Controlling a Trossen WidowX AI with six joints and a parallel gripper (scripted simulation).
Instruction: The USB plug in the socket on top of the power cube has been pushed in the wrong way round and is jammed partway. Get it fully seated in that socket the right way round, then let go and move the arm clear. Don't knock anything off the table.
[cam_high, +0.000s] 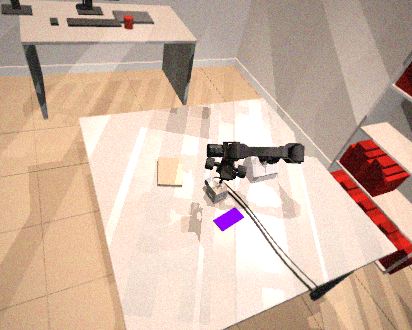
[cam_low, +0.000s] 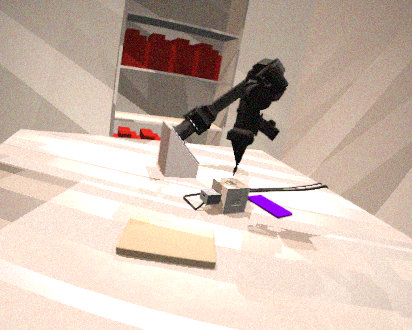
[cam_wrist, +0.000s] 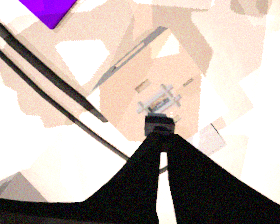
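Starting near the middle, the power cube (cam_low: 233, 194) is seen on the table (cam_low: 75, 210). At its 12 o'clock, the end effector (cam_low: 235, 168) is pointed straight down from a bent arm, pinched on the USB plug (cam_wrist: 159, 123) above the socket.

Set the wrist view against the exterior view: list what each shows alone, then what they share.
Wrist view only: the small dark USB plug pinched at the fingertips, held above the socket on the cube's top.

Exterior view only: the whole arm, the tan board, the grey wedge-shaped block, the side plug on the cube, and the shelves with red boxes.

Both: the gripper, the power cube, the purple card and the black cable.
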